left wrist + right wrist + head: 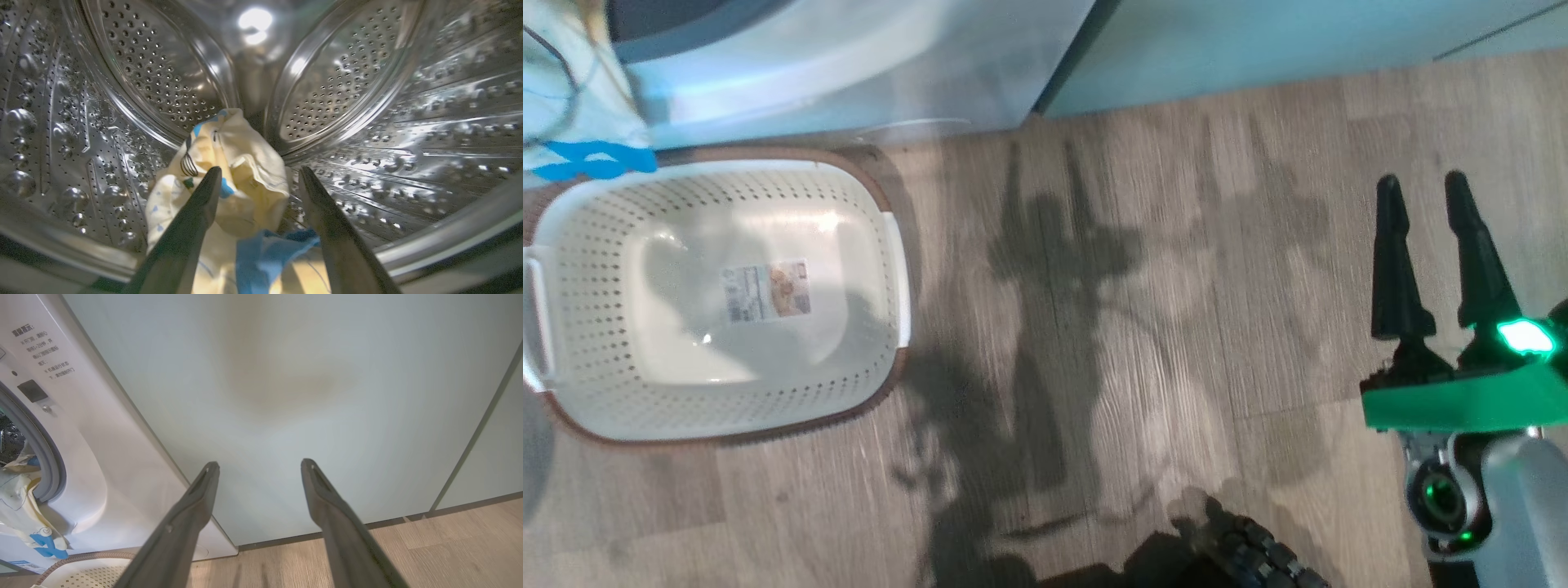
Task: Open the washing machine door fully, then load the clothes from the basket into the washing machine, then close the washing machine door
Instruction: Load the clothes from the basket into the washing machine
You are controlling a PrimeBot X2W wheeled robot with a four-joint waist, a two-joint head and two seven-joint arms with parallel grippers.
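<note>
Plank floor (1135,327); basket (605,245) beside washing machine (849,65); left end effector (260,169) spread at clothes (245,151), right end effector (1423,184) spread.

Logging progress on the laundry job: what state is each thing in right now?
Basket: empty, upright on the floor.
Clothes: partly in the drum, partly draped out over the opening's edge.
Washing machine: opening uncovered.
Left gripper: open, inside the drum.
Right gripper: open, holding nothing.

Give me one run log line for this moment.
basket: empty | clothes: in washing machine, part hanging out | left hand: open, in drum | right hand: open, by cabinet
</note>
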